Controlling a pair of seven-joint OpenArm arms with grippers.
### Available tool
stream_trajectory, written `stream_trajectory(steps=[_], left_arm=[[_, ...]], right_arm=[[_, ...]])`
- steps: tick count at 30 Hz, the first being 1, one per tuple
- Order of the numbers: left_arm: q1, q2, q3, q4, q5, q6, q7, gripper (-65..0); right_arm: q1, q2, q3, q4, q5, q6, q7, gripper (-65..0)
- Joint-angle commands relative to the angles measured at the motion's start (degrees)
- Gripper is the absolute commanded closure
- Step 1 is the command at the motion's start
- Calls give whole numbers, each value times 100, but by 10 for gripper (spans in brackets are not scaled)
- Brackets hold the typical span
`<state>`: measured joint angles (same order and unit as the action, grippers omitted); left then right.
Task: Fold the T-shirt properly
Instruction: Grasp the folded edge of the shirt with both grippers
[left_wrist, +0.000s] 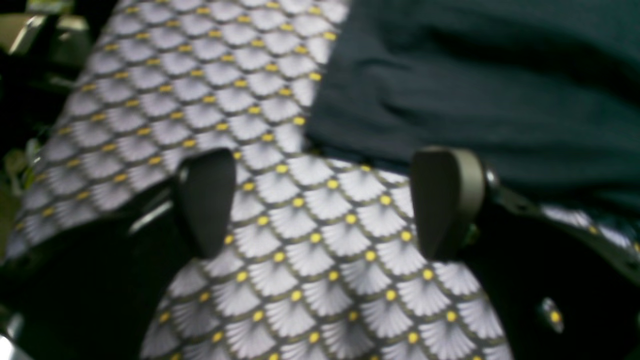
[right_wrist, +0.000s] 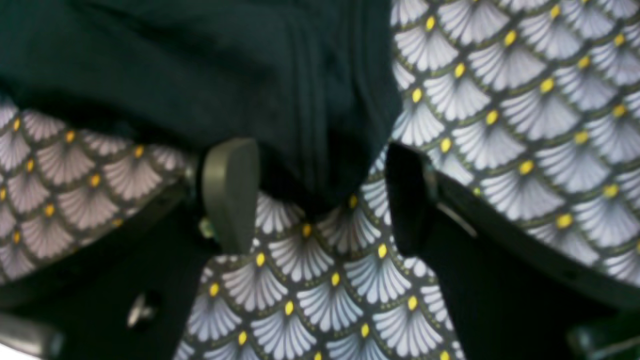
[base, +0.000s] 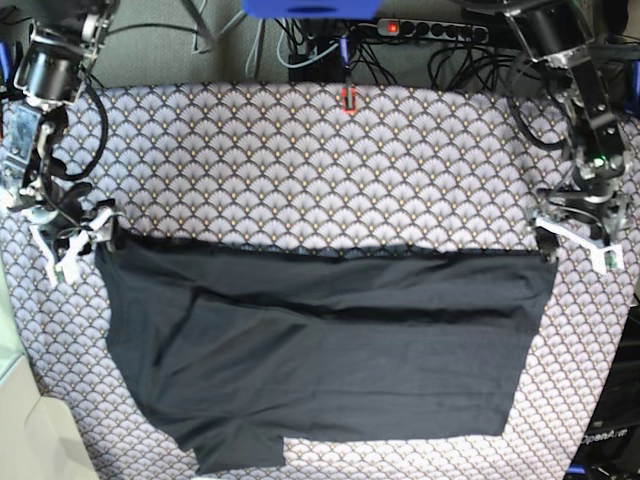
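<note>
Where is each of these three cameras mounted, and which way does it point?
Base: high above, looking down on the tablecloth, the T-shirt and both arms.
Left wrist: on the left arm, looking past its open fingers at the T-shirt's edge and the tablecloth.
Right wrist: on the right arm, looking past its open fingers at the T-shirt's corner.
Shared: every view shows the T-shirt on the patterned tablecloth.

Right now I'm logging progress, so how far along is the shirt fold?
Done: the T-shirt lies on the tablecloth with one lengthwise fold, a doubled layer across its upper half. In hand: nothing; the left gripper and right gripper sit open at its two far corners. Left: a sleeve sticks out at the bottom, and the wide strip needs more folds.
</note>
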<state>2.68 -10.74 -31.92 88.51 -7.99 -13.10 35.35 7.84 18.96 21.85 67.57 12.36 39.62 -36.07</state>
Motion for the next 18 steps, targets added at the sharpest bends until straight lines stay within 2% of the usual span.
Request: stream_trajectory(steps=[1, 8, 10, 13, 18], left_arm=[[-88, -82, -12, 129, -49, 14, -120, -535], [-88, -91, -12, 129, -23, 14, -138, -535], [-96, -91, -12, 129, -23, 14, -129, -535], [-96, -91, -12, 120, -23, 14, -146, -535], [-193, -117, -12, 50, -23, 14, -164, -536]], right_arm=[[100, 157, 18, -19, 61, 38, 183, -410], [179, 174, 18, -564, 61, 38, 553, -409], [179, 174, 18, -660, 61, 38, 702, -385], [179, 165, 18, -731, 61, 38, 843, -285], [320, 165, 9, -731, 52, 38, 807, -63]])
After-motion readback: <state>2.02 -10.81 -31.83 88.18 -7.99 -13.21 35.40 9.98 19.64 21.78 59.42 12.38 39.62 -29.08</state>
